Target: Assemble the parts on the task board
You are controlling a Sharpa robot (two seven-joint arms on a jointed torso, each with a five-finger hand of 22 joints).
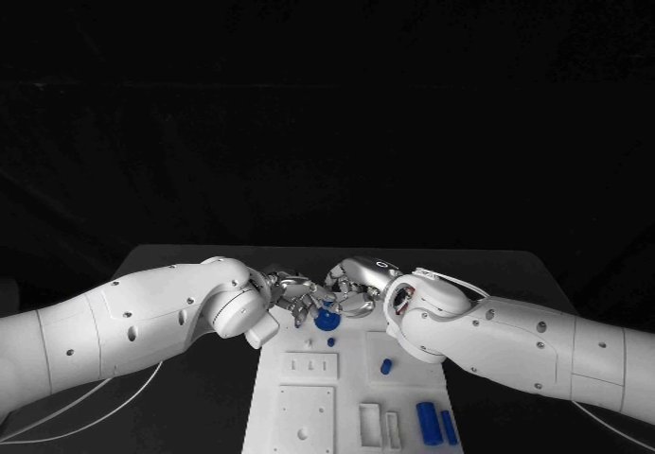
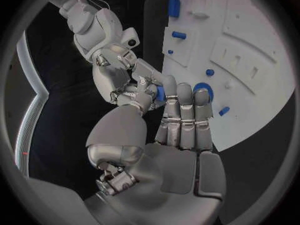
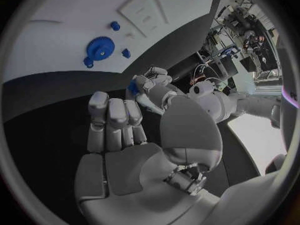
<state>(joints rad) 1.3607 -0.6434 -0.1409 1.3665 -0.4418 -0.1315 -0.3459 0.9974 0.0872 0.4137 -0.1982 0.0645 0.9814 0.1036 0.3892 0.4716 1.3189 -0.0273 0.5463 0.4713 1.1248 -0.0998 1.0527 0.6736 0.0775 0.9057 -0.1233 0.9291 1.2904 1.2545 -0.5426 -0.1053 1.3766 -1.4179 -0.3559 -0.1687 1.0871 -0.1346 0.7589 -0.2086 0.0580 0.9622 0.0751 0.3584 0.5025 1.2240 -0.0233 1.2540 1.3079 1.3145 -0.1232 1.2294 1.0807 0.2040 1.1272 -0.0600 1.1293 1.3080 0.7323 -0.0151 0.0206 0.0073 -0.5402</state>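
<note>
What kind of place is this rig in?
Likely a robotics lab test bench: a white task board with blue parts on a black table, and cluttered equipment benches in the right wrist view.

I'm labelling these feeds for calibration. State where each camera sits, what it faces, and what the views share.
Head view: on the robot's head, looking down at the task board; both white arms come in, left hand and right hand meeting over its far end.
Left wrist view: behind the left hand, facing the board and the right hand.
Right wrist view: behind the right hand, facing the board and the left hand.
Shared: board, blue gear.
</note>
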